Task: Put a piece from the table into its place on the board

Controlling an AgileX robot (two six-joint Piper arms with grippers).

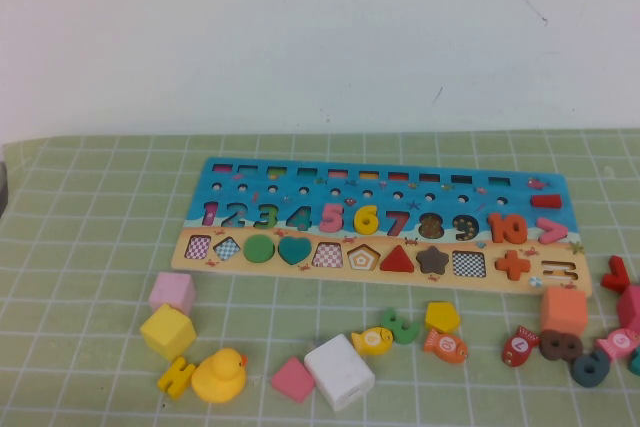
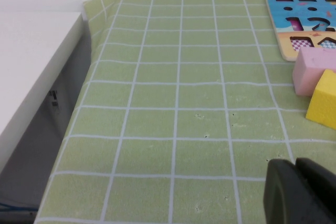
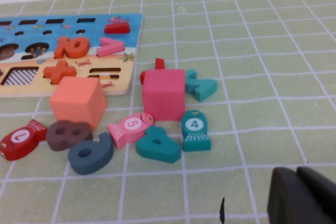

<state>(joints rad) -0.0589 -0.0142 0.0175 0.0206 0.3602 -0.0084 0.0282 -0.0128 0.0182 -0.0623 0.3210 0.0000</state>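
High view, nearest edge first: one yellow duck [image 1: 219, 375], one yellow H-shaped piece [image 1: 175, 377], one white block [image 1: 339, 371] and one pink tile [image 1: 292, 379] lie near the front of the green checked tablecloth [image 1: 90, 227]. Behind them sit one yellow cube [image 1: 168, 331], one pink cube [image 1: 172, 292] and one green numeral 3 [image 1: 401, 326]. Farther back, the board [image 1: 240, 179] runs left to right, and the yellow numeral 6 [image 1: 366, 218] stands upright in its digit row between 5 and 7, long axis pointing away from the robot. Neither arm shows here. The left gripper [image 2: 302, 192] and right gripper [image 3: 304, 195] appear only as dark corners in their wrist views, well apart from the 6; their jaws are closed.
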